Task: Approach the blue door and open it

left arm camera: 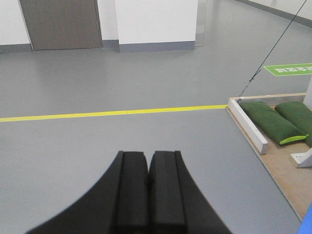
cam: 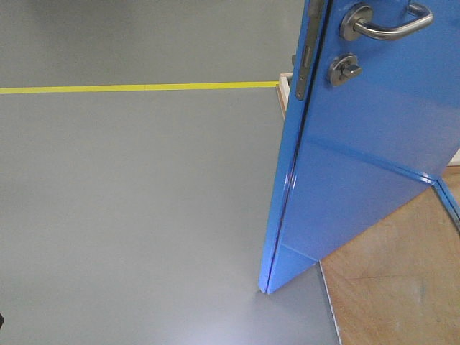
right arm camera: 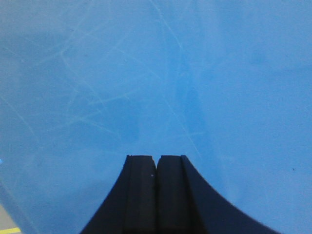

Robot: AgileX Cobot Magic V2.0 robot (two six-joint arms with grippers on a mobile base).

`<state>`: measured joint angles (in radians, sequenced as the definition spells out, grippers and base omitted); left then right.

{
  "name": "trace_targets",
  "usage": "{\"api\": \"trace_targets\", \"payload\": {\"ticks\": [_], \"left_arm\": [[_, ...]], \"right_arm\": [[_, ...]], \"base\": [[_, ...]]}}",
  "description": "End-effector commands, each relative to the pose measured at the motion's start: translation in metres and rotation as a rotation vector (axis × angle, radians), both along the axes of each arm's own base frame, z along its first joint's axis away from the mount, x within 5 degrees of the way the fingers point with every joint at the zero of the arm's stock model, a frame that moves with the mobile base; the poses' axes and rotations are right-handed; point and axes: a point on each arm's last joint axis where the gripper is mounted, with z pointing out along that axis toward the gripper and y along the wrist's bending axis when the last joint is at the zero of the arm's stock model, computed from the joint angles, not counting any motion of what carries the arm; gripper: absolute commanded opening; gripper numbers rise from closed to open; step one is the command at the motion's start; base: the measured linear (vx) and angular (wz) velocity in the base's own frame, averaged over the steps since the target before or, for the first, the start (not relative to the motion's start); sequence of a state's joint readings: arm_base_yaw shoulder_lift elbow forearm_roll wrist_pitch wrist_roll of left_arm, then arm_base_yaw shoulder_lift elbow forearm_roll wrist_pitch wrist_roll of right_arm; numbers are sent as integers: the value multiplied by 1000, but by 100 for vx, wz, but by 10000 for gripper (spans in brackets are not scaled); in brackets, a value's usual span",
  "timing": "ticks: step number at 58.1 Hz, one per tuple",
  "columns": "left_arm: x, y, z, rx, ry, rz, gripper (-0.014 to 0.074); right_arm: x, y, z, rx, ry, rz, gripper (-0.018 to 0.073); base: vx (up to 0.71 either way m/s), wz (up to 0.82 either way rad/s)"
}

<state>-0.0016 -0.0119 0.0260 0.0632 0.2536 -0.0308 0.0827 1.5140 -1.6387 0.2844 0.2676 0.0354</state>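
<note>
The blue door (cam: 366, 151) fills the right of the front view and stands swung ajar, its edge toward me. Its silver lever handle (cam: 388, 25) is at the top, the round thumb-turn lock (cam: 345, 70) below it, and the metal latch plate (cam: 307, 57) on the door's edge. No gripper shows in the front view. My right gripper (right arm camera: 156, 158) is shut and empty, pointing straight at the door's glossy blue face (right arm camera: 146, 73), close to it. My left gripper (left arm camera: 148, 155) is shut and empty, pointing over grey floor to the left of the door.
A yellow floor line (cam: 136, 88) runs across the grey floor; it also shows in the left wrist view (left arm camera: 112, 113). The door's wooden base platform (cam: 395, 273) lies to the right, with green sandbags (left arm camera: 270, 122) and a white wooden brace (left arm camera: 248, 126) on it. A grey door (left arm camera: 61, 24) stands far back.
</note>
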Motion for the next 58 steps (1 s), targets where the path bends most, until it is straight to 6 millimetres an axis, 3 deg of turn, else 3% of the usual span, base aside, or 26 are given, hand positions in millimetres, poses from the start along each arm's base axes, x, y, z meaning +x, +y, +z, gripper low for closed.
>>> {"api": "trace_targets", "payload": {"ticks": [1,58], "left_arm": [[-1,-1,17,-7,-115,-11,73],[-1,-1,17,-7,-115,-11,73]], "right_arm": [[-11,-4,25,9,-124,-22,12],[-7,-4,22,9,-115,-24,12]], "base": [[0,0],[0,0]]}}
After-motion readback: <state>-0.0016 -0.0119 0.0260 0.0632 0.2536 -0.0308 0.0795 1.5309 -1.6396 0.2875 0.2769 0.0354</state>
